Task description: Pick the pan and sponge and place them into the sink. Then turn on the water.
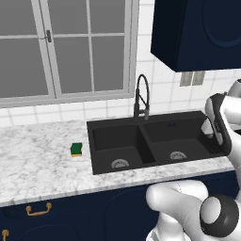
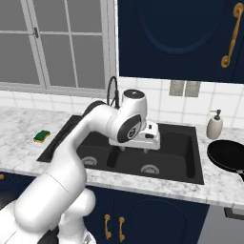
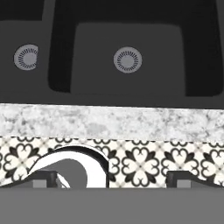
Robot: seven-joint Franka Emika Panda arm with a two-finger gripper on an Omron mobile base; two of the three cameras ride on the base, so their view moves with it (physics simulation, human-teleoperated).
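Gripper jaws stand wide apart and empty above the sink. Nothing is done yet: sponge and pan sit on the counter, and no water runs.

Sponge left of sink; pan right, on counter.

Cut off and covered at the sink

We see the pan sliced by the right edge of the right base view, so its far side and handle escape us. The arm covers the middle of the sink there — and the lower part of the faucet too. In the left base view the arm hides the sink's right end. In the hand view the left drain is clipped by the divider between the basins, and the fingertips barely clear the bottom — too little to judge.
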